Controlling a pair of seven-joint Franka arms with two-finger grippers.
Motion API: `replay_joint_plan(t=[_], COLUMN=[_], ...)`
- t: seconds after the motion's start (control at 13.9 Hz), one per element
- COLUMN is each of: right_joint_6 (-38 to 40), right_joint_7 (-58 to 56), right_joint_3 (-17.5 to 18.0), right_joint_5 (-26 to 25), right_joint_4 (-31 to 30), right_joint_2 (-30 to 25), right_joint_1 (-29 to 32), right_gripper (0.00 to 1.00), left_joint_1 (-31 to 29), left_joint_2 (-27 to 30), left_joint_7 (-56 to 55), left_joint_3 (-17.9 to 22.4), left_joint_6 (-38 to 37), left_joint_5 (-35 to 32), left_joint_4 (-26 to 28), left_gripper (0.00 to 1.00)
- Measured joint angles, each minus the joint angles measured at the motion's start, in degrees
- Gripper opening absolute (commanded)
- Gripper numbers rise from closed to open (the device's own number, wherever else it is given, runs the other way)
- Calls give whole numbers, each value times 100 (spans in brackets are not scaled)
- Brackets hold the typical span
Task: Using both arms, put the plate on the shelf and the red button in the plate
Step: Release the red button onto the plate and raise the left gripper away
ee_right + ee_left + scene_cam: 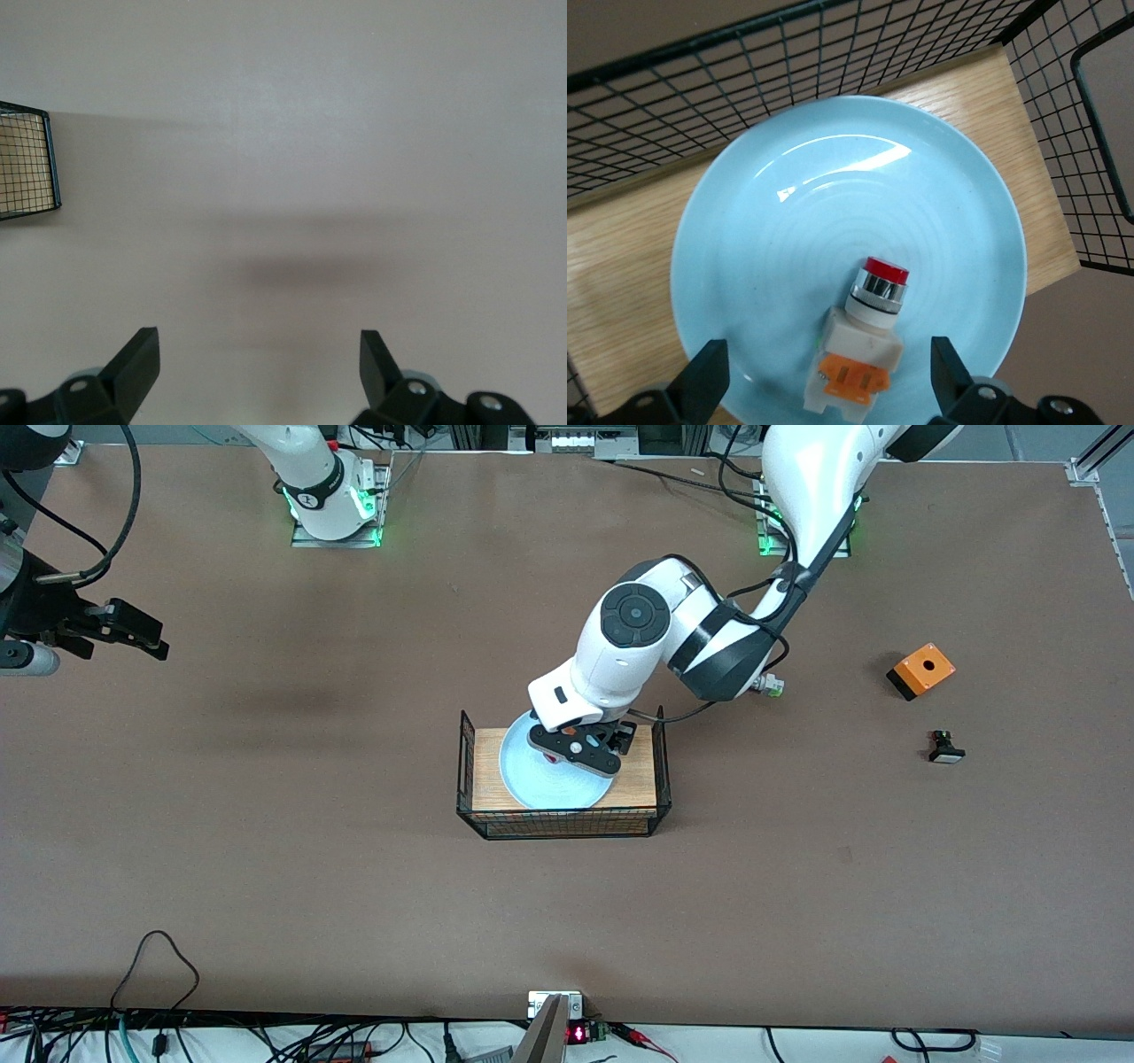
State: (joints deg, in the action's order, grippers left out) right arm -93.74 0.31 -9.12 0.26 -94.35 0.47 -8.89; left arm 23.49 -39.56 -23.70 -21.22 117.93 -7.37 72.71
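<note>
The pale blue plate (540, 784) (833, 195) lies flat on the wooden floor of a black wire basket (558, 833) at mid-table. On the plate rests the red button (864, 341), on its side, white body with an orange band and a red tip. My left gripper (576, 748) (828, 354) hangs just over the plate, open, one finger at each side of the button and neither touching it. Up over the bare table at the right arm's end, my right gripper (133, 631) (260, 350) is open and holds nothing.
The basket's mesh walls (700, 106) stand close round the plate and the left gripper; one corner of the basket (27, 159) shows in the right wrist view. An orange box (921, 670) and a black part with a white cap (945, 747) lie toward the left arm's end.
</note>
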Motion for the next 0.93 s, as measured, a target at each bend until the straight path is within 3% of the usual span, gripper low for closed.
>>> replay_joint_plan(t=[0.43,0.72,0.93], right_joint_6=[-2,-2,-2], right_joint_7=[-2,-2,-4], right_joint_3=[0,-5,-6], right_joint_5=[-2,-3,-5], right_joint_4=[4,7,7], right_joint_2=[0,0,0], right_joint_1=[1,4,5], right_gripper=[100,100,100], left_joint_1=[-623,-1709,-2488], left_joint_2=[1151,1957,2274], left_joint_7=[-50,-23,486], left_joint_3=[23,87,139], left_joint_6=[-2227,-3598,-3986], left_joint_5=[42,38,50], left_joint_4=[-245,-250,-199], left_gripper=[100,100,100])
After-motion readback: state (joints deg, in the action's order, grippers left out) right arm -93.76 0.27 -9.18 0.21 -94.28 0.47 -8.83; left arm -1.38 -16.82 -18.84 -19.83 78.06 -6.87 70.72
